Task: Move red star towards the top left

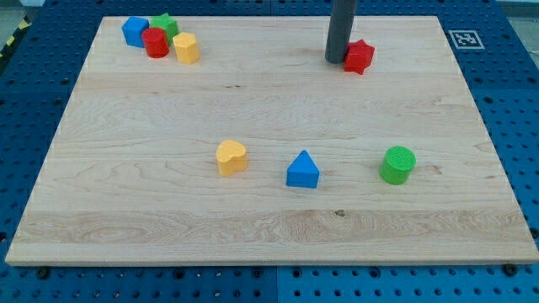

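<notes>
**Operator:** Camera view has my tip [336,61] sitting at the view's top, right of centre, touching or just beside the left edge of the red star [360,56]. The star lies flat on the wooden board [269,210], near its top edge.

**Observer:** What about a claw — released, clenched, holding anything?

**Operator:** None fitted. It's a bare rod, so nothing grasps; I can only shove.

**Observer:** So what worries you?

**Operator:** I'm on the wrong side, I judge. The star has to travel to the view's left, and my tip stands on its left. Any push from here would send it right, away from the goal. I'd need to get round to its right side first, and clipping a point while circling could knock it off line or spin it.

**Observer:** Anything in the way further on?

**Operator:** A cluster in the top left corner: blue block [134,31], green star [164,26], red cylinder [156,42], yellow block [186,48]. Pushing too far would ram the star into them and scatter the group.

**Observer:** And which way does the star point?

**Operator:** Hard to call. It's roughly as wide as tall, so no real long axis. One point seems to aim at the view's right, another toward the bottom, but it's too small to be sure.
</notes>
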`<state>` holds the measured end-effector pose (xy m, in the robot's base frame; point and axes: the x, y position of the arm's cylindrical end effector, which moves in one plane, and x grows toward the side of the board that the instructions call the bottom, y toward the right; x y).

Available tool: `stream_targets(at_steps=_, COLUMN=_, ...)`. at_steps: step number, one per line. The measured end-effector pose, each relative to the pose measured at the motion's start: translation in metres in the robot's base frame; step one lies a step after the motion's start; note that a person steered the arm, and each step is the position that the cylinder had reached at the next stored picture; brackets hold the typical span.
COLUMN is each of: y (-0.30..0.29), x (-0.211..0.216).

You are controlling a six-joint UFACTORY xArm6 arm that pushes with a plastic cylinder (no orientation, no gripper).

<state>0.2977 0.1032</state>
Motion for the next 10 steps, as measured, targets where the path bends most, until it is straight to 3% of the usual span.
stream_targets(at_steps=2, y=0.008, x=0.034)
stream_targets(at_steps=5, y=0.020, x=0.010)
stream_targets(at_steps=7, y=0.078, x=0.010)
stream_targets(at_steps=10, y=0.108, x=0.037)
